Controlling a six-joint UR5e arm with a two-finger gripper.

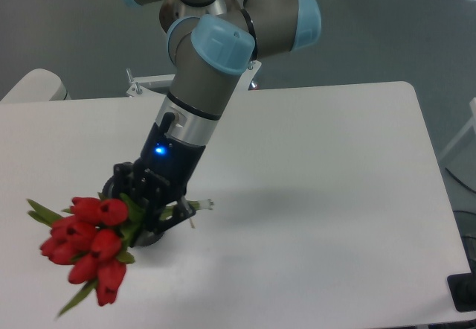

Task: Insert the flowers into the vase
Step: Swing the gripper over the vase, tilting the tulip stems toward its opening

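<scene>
White table (335,195); dark grey vase (152,236) stands on it, mostly hidden behind gripper (149,206).

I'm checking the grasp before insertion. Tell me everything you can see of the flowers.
The flowers are a tight bunch of red closed tulip heads with green pointed leaves. They are held lying roughly sideways, heads toward the table's left front edge, cut stem ends poking out to the right. The gripper is closed around the stems. The bunch seems lifted off the table.

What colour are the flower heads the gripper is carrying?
Red. The flowers have green leaves, clearest in the fixed camera view, held by the gripper.
</scene>
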